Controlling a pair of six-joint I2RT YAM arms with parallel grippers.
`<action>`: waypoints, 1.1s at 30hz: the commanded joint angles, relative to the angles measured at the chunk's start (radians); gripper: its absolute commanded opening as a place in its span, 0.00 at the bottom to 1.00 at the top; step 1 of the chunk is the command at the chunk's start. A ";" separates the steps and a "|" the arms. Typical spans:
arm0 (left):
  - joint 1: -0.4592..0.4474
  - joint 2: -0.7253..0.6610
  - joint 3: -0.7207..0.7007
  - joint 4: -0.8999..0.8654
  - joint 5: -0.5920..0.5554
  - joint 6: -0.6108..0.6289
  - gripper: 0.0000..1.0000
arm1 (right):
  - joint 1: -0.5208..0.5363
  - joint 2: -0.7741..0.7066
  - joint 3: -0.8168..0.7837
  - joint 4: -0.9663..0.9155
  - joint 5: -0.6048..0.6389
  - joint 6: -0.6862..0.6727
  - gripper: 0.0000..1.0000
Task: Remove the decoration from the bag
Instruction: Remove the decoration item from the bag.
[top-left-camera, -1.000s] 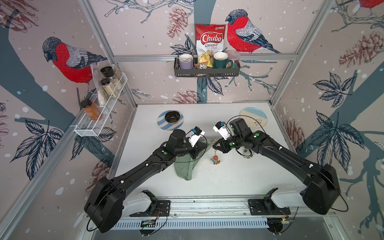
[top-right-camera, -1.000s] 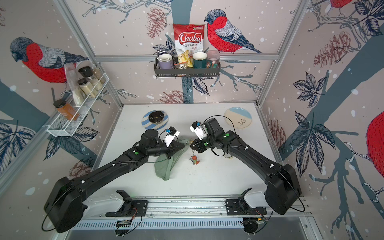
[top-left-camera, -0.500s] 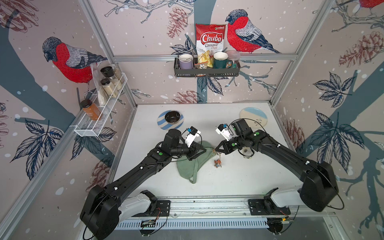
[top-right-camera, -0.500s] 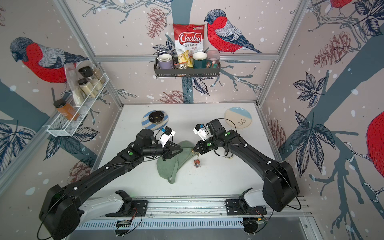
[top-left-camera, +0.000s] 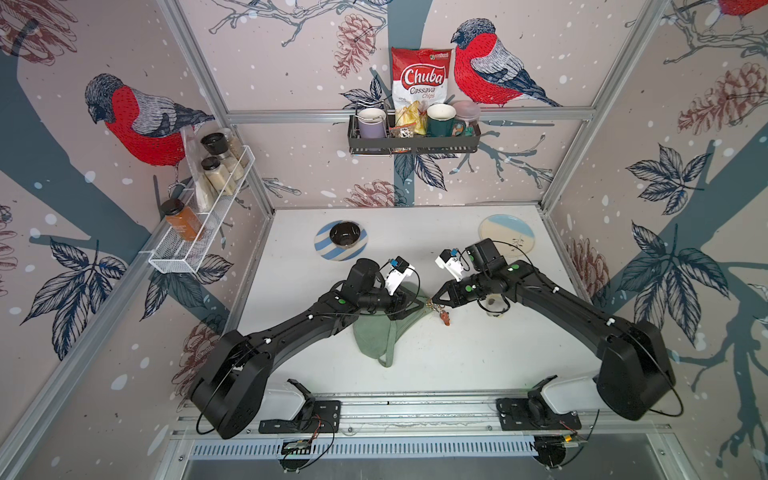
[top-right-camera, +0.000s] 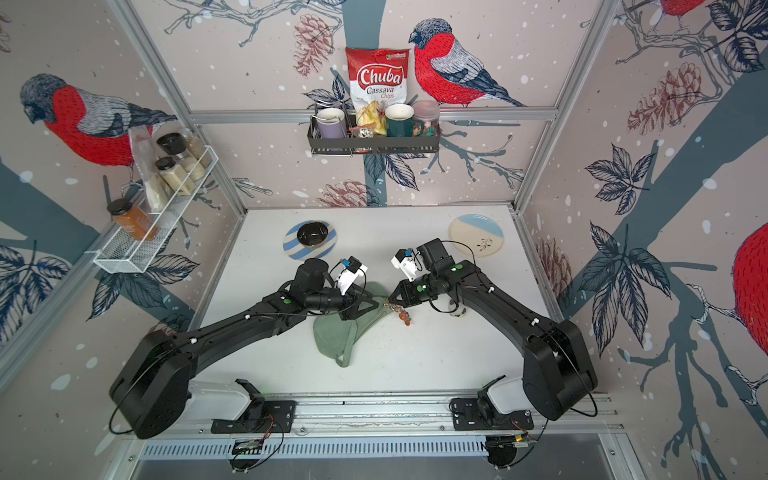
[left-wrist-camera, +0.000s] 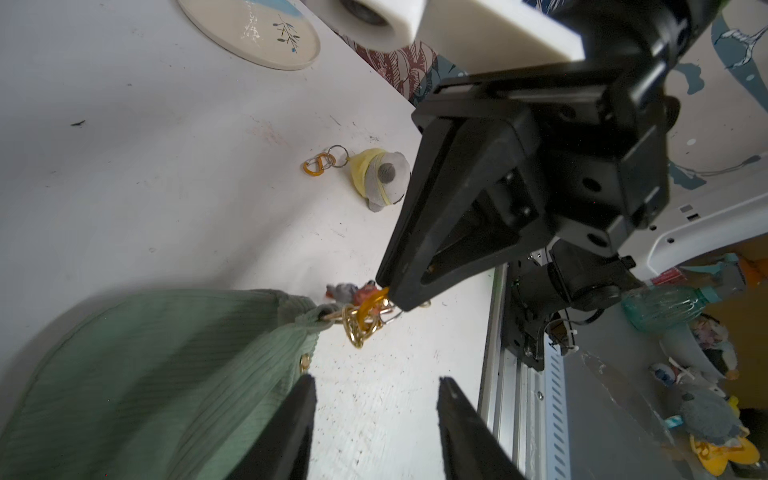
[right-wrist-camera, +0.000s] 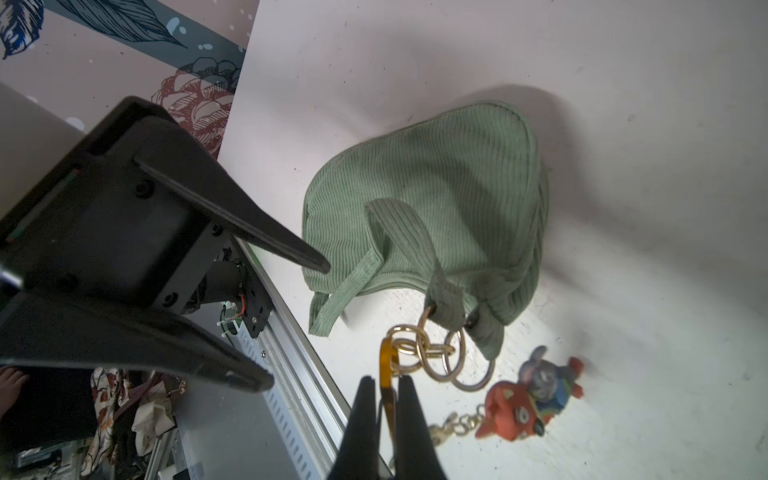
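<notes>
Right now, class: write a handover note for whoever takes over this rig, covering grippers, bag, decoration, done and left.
Right gripper: shut on the amber plastic clip.
Left gripper: open, over the sage-green corduroy bag, gripping nothing.
Bag lies on the white table; the clip is hooked through gold chain rings on its strap loop, fox-and-rabbit charm beside it.
Done: clip gripped.
To do: unhook the clip from the rings.

Black arms (top-left-camera: 291, 328) with green dots (top-left-camera: 340, 301), white camera housings (top-left-camera: 451, 264), tapered black left gripper (left-wrist-camera: 374, 377).

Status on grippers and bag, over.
Left gripper open by bag. Right gripper shut on clip. Clip hooked to bag chain. Nothing blocking.
</notes>
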 joint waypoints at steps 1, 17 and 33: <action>-0.014 0.040 -0.012 0.166 0.024 -0.123 0.45 | -0.006 0.011 -0.020 0.069 -0.040 0.072 0.00; -0.038 0.261 -0.056 0.537 0.050 -0.318 0.38 | -0.068 0.001 -0.119 0.230 -0.101 0.194 0.00; 0.008 0.465 -0.097 1.054 0.138 -0.716 0.25 | -0.084 0.029 -0.145 0.309 -0.140 0.224 0.00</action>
